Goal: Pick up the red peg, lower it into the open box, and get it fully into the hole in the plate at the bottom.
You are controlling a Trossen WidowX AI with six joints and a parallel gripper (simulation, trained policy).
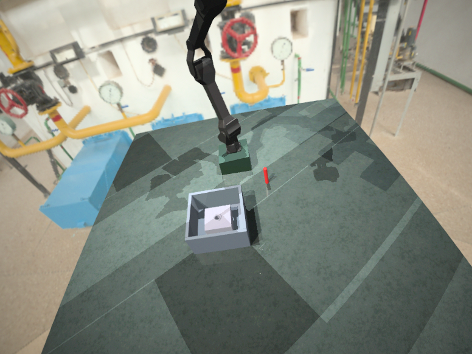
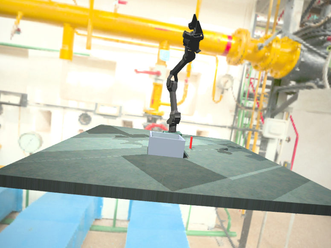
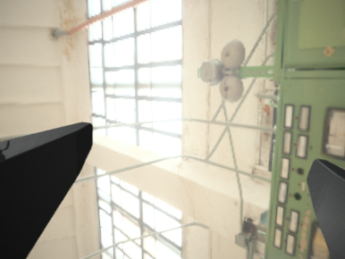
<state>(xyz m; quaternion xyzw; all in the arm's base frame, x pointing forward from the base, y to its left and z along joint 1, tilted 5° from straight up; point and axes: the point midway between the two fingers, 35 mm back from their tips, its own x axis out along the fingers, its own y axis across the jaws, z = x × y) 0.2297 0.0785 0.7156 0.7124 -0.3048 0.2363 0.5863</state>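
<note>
The red peg [image 1: 266, 175] [image 2: 190, 142] stands upright on the table, to the right of the open box and apart from it. The grey-blue box [image 1: 222, 244] [image 2: 166, 145] stands open at the top. The pale plate [image 1: 211, 225] lies on its bottom, with an empty hole [image 1: 217, 217] near its middle. My gripper [image 2: 195, 21] [image 3: 200, 151] is open and empty, raised high above the table and pointing upward, far from the peg and the box. In the top view the gripper is out of the frame.
The arm [image 1: 216, 100] [image 2: 173, 99] rises from a dark green base block [image 1: 235, 165] behind the box and to the left of the peg. The table [image 1: 343, 247] [image 2: 112, 170] carries patches of shadow. The wrist view shows only background walls and windows between the fingers.
</note>
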